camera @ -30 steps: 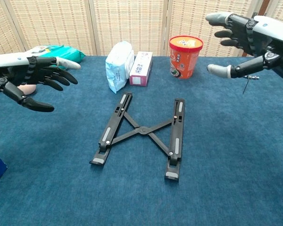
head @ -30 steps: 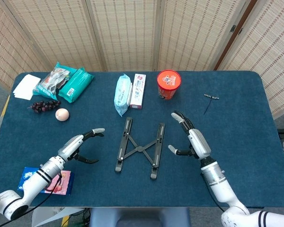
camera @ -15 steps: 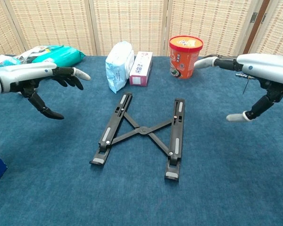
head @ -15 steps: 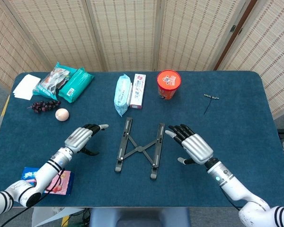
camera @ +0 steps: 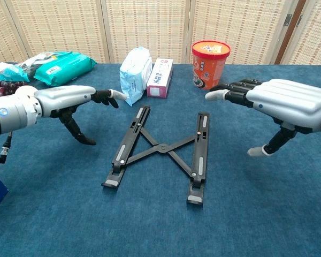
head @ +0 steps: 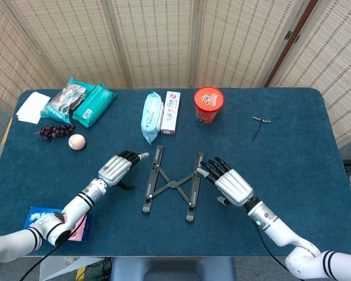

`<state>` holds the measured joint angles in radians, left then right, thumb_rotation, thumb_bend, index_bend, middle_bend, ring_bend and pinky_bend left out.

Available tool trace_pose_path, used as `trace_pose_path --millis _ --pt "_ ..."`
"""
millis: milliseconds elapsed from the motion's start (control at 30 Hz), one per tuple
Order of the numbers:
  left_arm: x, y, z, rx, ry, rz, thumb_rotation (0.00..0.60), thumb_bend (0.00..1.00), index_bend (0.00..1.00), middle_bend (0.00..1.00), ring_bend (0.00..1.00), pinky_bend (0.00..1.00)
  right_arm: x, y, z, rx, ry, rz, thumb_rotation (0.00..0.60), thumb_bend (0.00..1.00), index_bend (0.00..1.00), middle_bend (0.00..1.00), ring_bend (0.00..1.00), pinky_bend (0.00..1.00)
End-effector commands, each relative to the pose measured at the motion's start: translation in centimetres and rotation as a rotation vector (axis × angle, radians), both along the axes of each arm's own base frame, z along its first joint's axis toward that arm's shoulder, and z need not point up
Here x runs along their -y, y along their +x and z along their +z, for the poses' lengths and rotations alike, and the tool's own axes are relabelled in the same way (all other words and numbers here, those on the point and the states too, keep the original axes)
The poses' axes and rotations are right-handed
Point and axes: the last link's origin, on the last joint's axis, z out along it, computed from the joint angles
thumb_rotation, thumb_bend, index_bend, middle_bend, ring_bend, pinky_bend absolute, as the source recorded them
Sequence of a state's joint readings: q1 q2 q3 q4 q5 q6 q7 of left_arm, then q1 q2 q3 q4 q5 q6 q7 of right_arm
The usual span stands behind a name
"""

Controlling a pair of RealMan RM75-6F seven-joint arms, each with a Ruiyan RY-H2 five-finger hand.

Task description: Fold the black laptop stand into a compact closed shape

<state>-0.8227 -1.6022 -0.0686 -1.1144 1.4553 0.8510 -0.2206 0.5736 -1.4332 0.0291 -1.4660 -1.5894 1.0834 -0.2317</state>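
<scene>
At the table's nine to ten o'clock edge lie things with no part in the job: a white napkin [head: 32, 107], teal snack packets [head: 82, 100], a bunch of dark grapes [head: 54, 130] and an egg [head: 76, 141], with a blue packet [head: 58, 223] at about seven o'clock under the left forearm. The left hand [head: 118, 168] hovers palm down just at the nine o'clock side of the black laptop stand [head: 172, 183], fingers spread and empty, thumb hanging below; its fingertips [camera: 117, 97] reach toward the far end of the left rail, apparently without touching it. That placement looks like preparation to push the rail inward. The stand lies flat near the table's centre, opened out, its two rails well apart and joined by a crossed pair of links, so folding has not begun. Beyond it, at twelve o'clock, sit a wipes pack [head: 150, 116], a white box [head: 170, 112] and a red-lidded cup [head: 208, 104], all apart from the stand. The right hand [head: 229, 182] mirrors the left at the stand's three o'clock side, palm down, fingers extended and apart, gripping nothing, its tips close by the far end of the right rail; contact cannot be told. Having a hand flank each rail suits squeezing them together. A small metal tool [head: 260, 120] lies at about two o'clock.
</scene>
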Motion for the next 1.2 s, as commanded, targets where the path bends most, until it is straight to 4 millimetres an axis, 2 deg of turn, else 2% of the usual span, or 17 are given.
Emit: trace_pose_path --millis 33,467,900,1200 --pt "-0.3 0.4 -1.0 0.010 -0.015 0.007 0.600 0.14 0.06 0.17 0.15 0.13 -0.2 -0.2 -0.7 -0.003 -0.027 -0.023 0.600 0.06 0.00 0.00 0.00 0.00" --pt "-0.8 1.1 -3.0 0.023 -0.028 0.011 0.600 0.14 0.06 0.17 0.14 0.13 -0.1 0.7 -4.0 -0.003 -0.082 -0.060 0.600 0.05 0.00 0.00 0.00 0.00" --pt "-1.1 1.4 -3.4 0.049 -0.030 0.031 0.600 0.14 0.06 0.17 0.14 0.13 0.5 1.8 -7.5 -0.013 -0.086 -0.029 0.600 0.05 0.00 0.00 0.00 0.00" --pt "-1.1 1.8 -3.8 0.084 -0.034 0.048 0.600 0.14 0.06 0.17 0.14 0.13 1.0 2.2 -8.4 -0.006 -0.093 -0.025 0.600 0.05 0.00 0.00 0.00 0.00"
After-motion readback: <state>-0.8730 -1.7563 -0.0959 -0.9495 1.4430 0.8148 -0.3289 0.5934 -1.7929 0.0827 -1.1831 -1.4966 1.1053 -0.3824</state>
